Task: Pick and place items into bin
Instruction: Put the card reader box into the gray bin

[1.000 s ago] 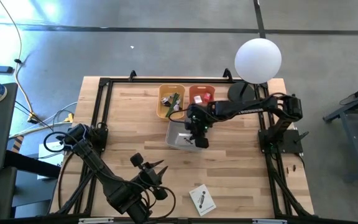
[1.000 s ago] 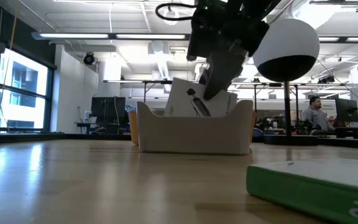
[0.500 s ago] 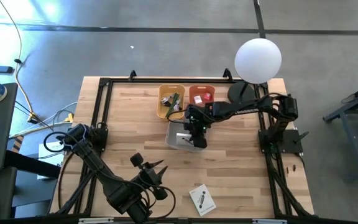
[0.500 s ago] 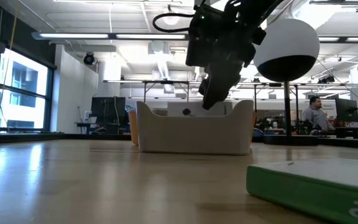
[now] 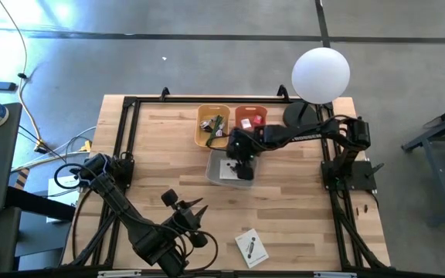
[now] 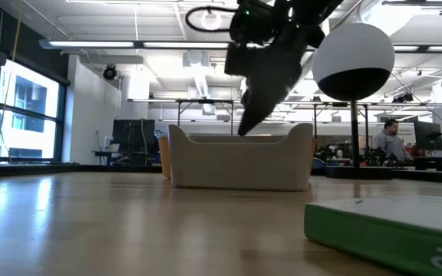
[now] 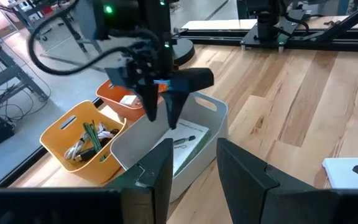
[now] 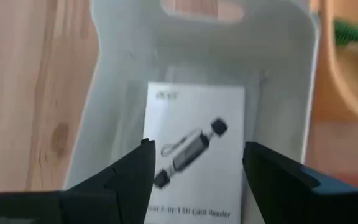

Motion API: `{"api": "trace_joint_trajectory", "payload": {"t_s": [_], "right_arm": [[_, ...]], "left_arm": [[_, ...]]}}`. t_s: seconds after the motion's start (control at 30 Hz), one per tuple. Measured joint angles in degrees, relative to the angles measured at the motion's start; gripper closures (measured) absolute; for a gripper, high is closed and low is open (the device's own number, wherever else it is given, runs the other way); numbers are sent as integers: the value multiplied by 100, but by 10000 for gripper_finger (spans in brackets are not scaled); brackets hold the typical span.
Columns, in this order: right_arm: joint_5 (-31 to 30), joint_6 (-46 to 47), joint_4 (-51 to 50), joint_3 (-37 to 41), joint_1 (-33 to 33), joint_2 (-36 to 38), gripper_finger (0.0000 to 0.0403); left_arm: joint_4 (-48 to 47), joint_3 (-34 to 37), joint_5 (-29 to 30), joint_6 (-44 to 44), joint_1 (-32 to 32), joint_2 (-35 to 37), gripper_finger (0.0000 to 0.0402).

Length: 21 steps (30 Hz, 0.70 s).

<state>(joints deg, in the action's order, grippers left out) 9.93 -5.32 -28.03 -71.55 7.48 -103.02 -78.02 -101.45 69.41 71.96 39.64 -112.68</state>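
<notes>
A white flat packet (image 8: pixel 194 146) with a dark mark lies flat on the floor of the grey bin (image 5: pixel 212 167). My right gripper (image 8: pixel 197 180) hangs open just above the bin, a finger to either side of the packet, touching nothing; the low view shows this gripper (image 6: pixel 253 115) over the bin's rim. A second white packet (image 5: pixel 251 248) lies flat on the table near the front edge. My left gripper (image 5: pixel 189 220) waits open at the front left, holding nothing.
Behind the grey bin stand a yellow bin (image 5: pixel 212 123) with a green-handled tool and small bits, and an orange bin (image 5: pixel 249 118) with red and white cubes. A white globe lamp (image 5: pixel 321 74) stands at the far right. Bare wood lies between the bins and my left arm.
My right gripper has let go of the white packet, which stood tilted above the bin's rim and has dropped flat inside the bin. The gripper has drawn slightly toward the far edge.
</notes>
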Motion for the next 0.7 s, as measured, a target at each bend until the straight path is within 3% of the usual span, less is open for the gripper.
{"api": "trace_joint_trajectory", "payload": {"t_s": [0.23, 0.4, 0.7], "right_arm": [[1, -62, -241, -455, -1, 0, 171], [517, 33, -1050, -929, -36, 0, 171], [701, 243, -1717, -1296, -530, 541, 171]], "left_arm": [[3, 0, -1, 33, 0, 0, 289], [39, 0, -250, 1, 0, 0, 289], [590, 0, -801, -1020, 11, 0, 289]]}}
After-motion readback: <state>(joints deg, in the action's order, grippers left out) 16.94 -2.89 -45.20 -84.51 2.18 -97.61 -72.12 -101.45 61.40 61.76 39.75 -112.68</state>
